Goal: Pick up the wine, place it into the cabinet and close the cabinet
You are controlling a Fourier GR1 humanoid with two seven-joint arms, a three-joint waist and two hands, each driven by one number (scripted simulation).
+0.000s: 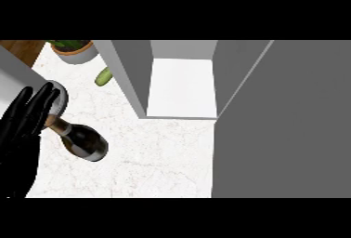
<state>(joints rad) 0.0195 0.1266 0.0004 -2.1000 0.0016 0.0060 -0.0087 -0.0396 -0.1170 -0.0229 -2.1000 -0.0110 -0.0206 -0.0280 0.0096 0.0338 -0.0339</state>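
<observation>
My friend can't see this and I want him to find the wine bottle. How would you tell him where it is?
Start at the open grey cabinet at the top of the white marble counter, then look down and left. The wine bottle is there, beside the black left hand. It is the only dark, glossy thing with a thin neck; the potted plant and the green vegetable sit further back.

Kitchen: marble counter (151, 158), open grey cabinet (182, 88), potted plant (74, 50).
</observation>
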